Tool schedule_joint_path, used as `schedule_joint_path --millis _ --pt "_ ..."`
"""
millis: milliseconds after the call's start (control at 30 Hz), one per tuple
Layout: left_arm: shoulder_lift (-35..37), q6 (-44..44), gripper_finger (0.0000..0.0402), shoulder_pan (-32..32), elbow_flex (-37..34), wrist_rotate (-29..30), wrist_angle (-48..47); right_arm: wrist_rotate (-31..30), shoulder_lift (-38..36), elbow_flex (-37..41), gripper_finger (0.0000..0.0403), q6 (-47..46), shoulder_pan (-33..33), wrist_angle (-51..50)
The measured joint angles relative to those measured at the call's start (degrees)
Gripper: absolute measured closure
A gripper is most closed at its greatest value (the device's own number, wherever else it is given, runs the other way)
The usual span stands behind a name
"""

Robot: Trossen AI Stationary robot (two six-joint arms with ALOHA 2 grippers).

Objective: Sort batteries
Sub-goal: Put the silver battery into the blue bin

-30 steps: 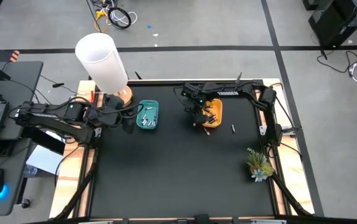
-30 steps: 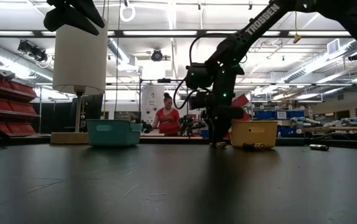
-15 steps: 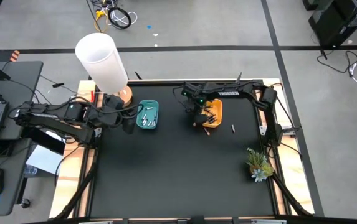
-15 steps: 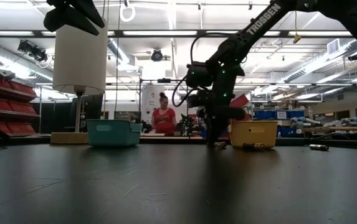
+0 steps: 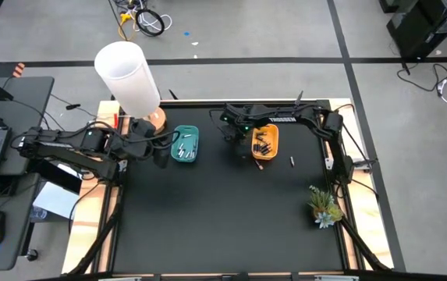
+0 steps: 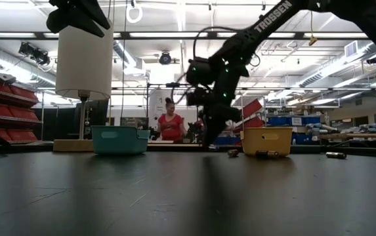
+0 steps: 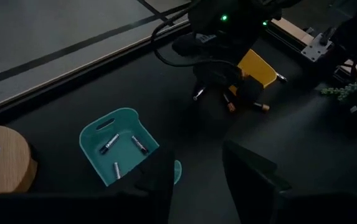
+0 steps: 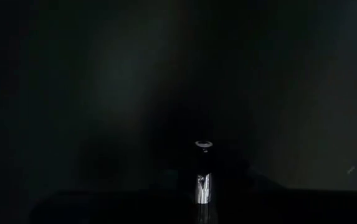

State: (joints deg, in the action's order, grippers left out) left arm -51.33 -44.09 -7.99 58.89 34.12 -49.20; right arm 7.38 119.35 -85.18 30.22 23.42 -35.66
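The teal tray (image 5: pixel 185 145) holds several silvery batteries (image 7: pixel 122 144). The yellow tray (image 5: pixel 265 141) holds dark batteries (image 5: pixel 265 144). More batteries lie loose on the mat near the yellow tray (image 5: pixel 292 161) (image 7: pixel 229 106). My right gripper (image 5: pixel 229 136) hangs above the mat between the two trays, shut on a silvery battery (image 7: pixel 197 95). My left gripper (image 7: pixel 197 180) waits open just left of the teal tray, raised above the mat. My right gripper pinches a silvery battery (image 8: pixel 203 186) between its two fingers. The battery lies along the fingers and its free end (image 8: pixel 203 144) sticks out past them. The fingers slant steeply down from the table's right. The battery is lifted clear of the mat.
A lamp with a white shade (image 5: pixel 127 76) stands on a round wooden base (image 5: pixel 154 119) at the far left corner. A small plant (image 5: pixel 324 207) sits at the right edge. A person (image 6: pixel 170 124) stands in the room beyond the table.
My right gripper has risen from the mat at the yellow tray's left side and swung toward the table's left, toward the teal tray, tipping less steeply. Most of this came in the last half second.
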Motion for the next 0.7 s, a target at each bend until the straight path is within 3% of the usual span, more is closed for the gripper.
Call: schedule_joint_path --millis 333,500,700 --pt "0.0 0.12 0.0255 0.0 0.0 1.64 -0.01 1.66 -0.26 -13.6 0.0372 -3.26 -5.44 -0.57" --pt "0.0 -0.8 0.0255 0.0 0.0 3.13 0.05 9.89 -0.31 -17.62 0.0369 -15.88 -8.06 13.38" --pt "0.0 -2.63 0.0255 0.0 0.0 3.24 0.06 9.67 -0.29 -17.72 0.0359 -24.48 -9.98 28.52"
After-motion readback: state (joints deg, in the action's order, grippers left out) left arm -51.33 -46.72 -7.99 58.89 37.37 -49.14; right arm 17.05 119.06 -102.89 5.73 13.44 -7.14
